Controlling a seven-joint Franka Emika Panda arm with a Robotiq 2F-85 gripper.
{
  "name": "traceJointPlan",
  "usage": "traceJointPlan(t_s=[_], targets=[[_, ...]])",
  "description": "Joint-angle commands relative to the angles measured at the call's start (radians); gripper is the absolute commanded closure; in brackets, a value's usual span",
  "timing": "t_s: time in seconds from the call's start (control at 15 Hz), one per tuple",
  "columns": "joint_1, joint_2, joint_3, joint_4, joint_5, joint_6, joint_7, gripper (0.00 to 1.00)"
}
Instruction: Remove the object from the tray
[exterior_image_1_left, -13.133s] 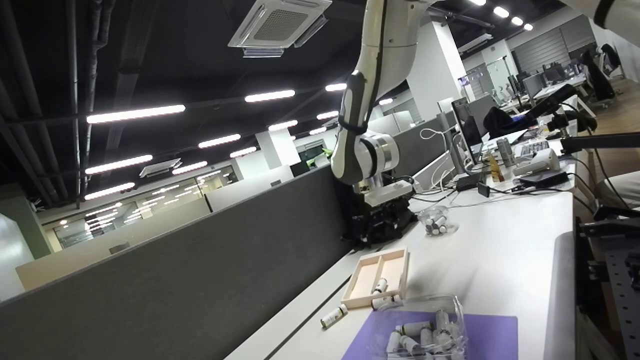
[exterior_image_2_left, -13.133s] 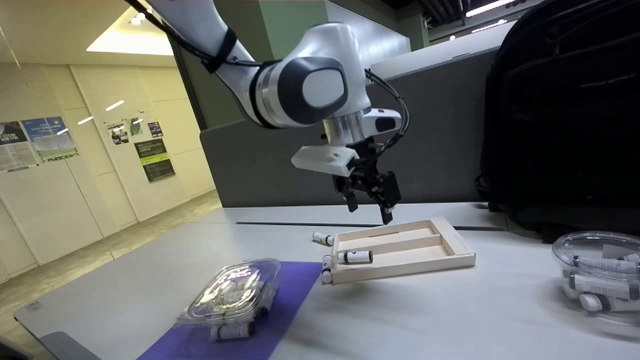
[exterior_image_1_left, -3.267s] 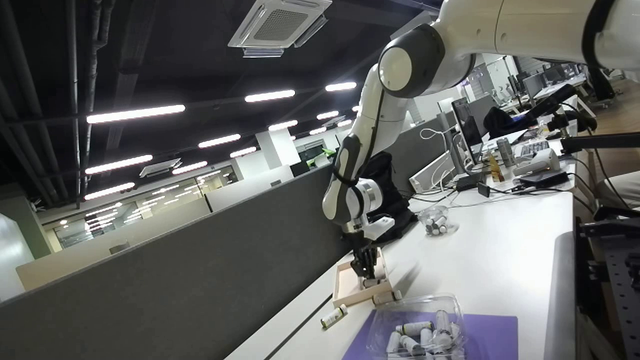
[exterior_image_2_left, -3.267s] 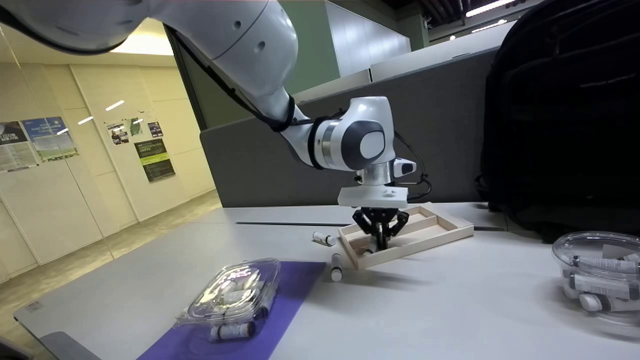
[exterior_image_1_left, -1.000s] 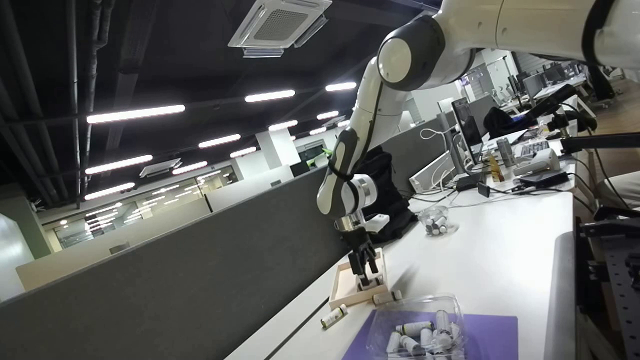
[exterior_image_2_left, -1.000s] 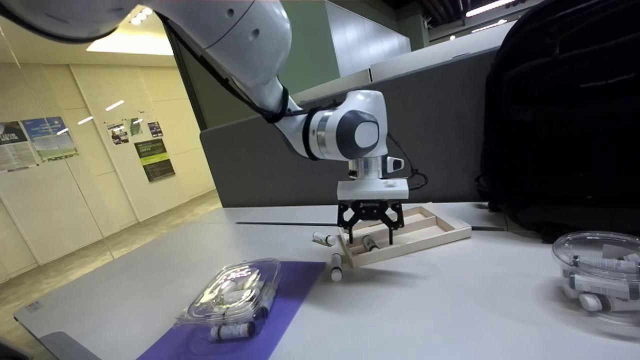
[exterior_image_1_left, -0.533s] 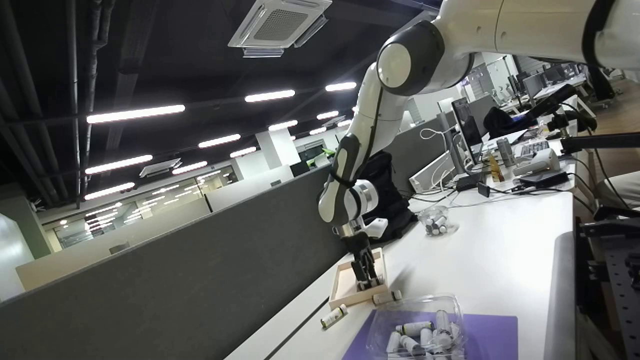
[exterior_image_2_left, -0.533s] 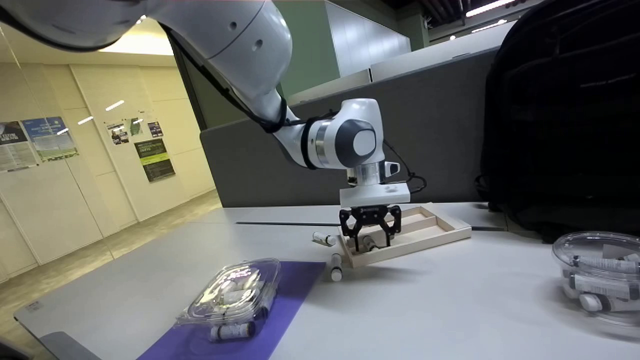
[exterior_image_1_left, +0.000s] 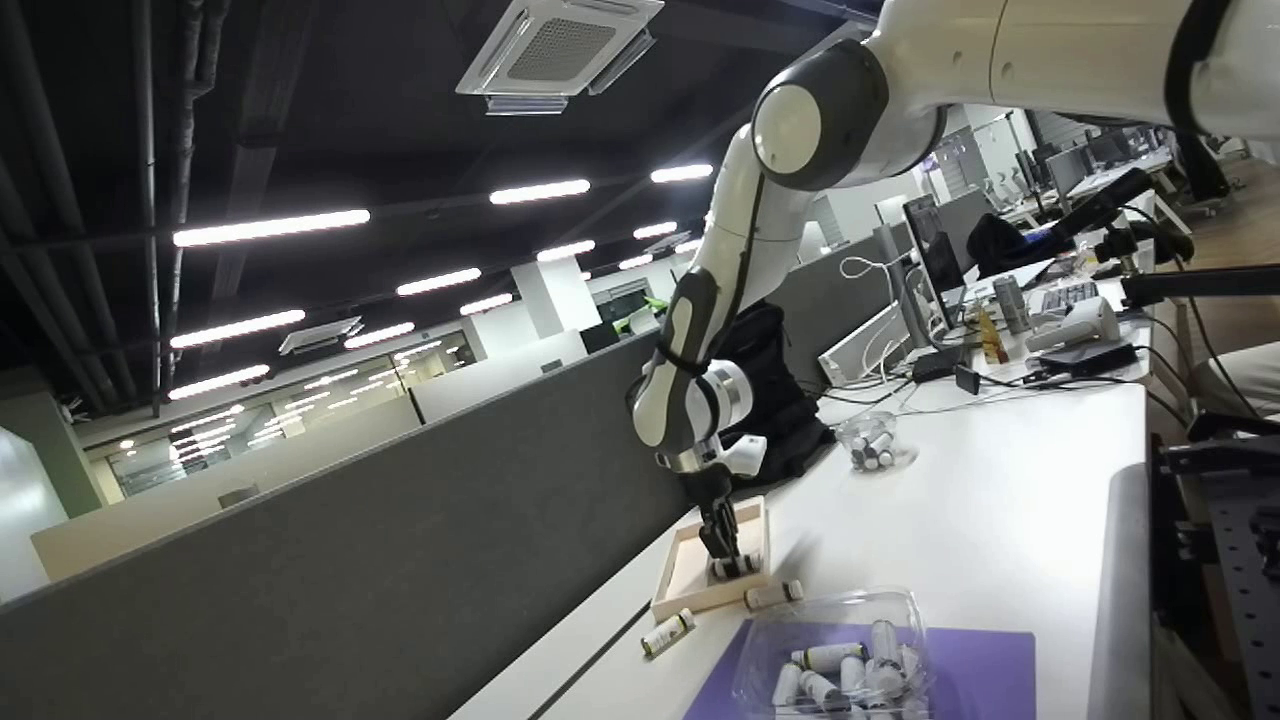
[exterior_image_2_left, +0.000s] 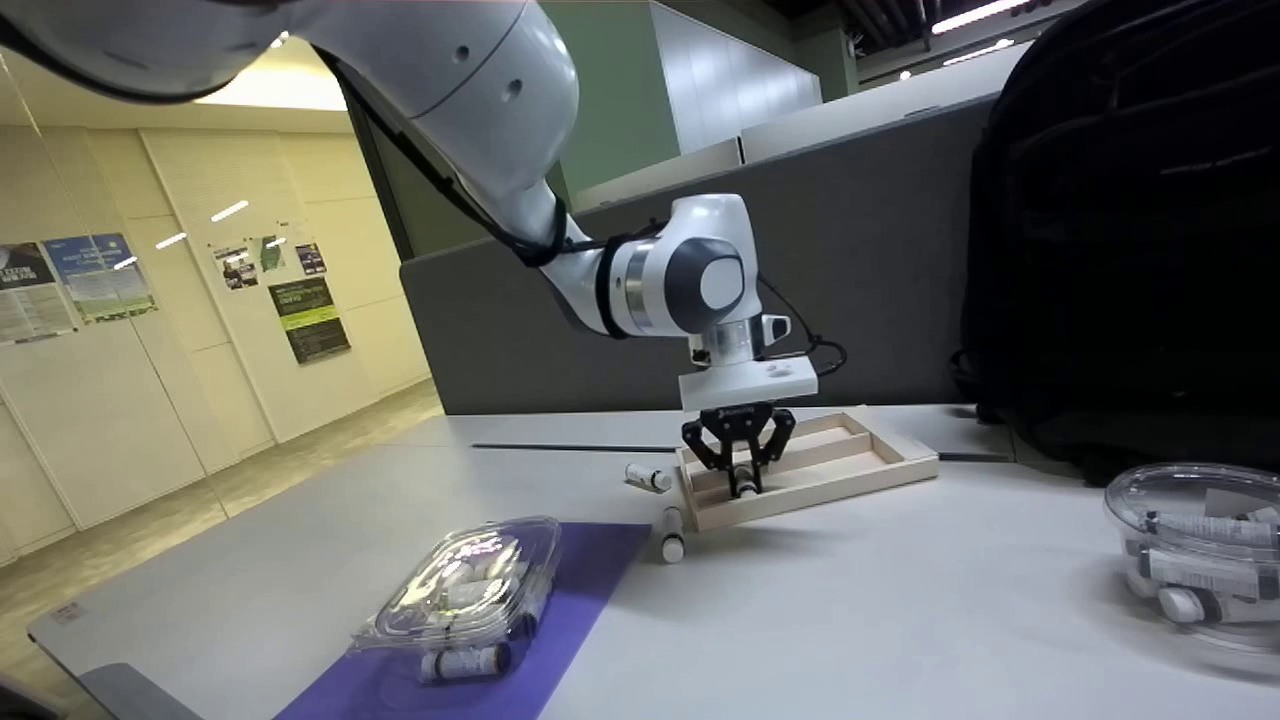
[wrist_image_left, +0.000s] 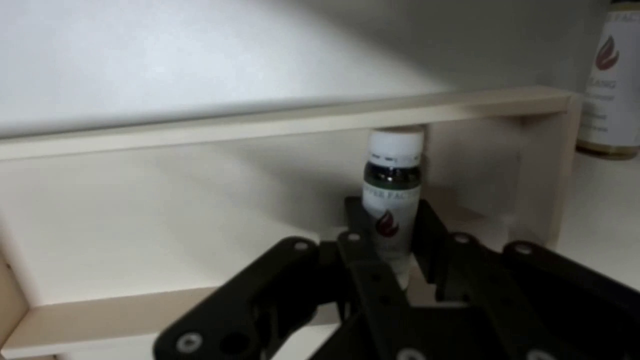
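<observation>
Located the bottle (wrist_image_left: 391, 200) inside the tray (exterior_image_2_left: 850, 483), in the front one of its two long compartments as seen in an exterior view, toward a short end. In the wrist view, found the bottle directly between the fingers (wrist_image_left: 358, 217), with its long axis across the tray's compartment: cap (wrist_image_left: 396, 146) toward the tray's outer wall (wrist_image_left: 250, 126), base toward the tray's divider (wrist_image_left: 100, 318). Found the fingers of the gripper (exterior_image_2_left: 746, 489) drawn narrow, one on each flank of the bottle and apparently holding it. Unable to determine firmness of hold.

Judged the line-up sound for a straight lift, with the pinch across the bottle's width. Rated the grasp as about made, the removal as not yet done. Recommended clearing the tray's rim before any sideways travel, with the cap so near the outer wall; otherwise liable to drag the tray along. Recorded a loose bottle (exterior_image_2_left: 672, 535) just outside the tray's short end; unable to confirm contact.

Compared with half a second ago, noted the fingers much closer together, having then stood clear of the bottle, and the tray slightly shifted. Against thirteen seconds ago, noted the bottle turned from lengthwise to crosswise within the tray.
</observation>
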Motion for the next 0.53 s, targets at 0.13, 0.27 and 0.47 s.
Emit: traceJointPlan(t_s=[0.13,0.27,0.47], targets=[[0.016,-0.105,0.040,-0.098,-0.010,0.026,-0.021,0.93],[0.023,-0.153,0.064,-0.147,0.005,0.016,-0.016,0.93],[0.038,-0.218,0.096,-0.229,0.016,0.017,-0.021,0.93]])
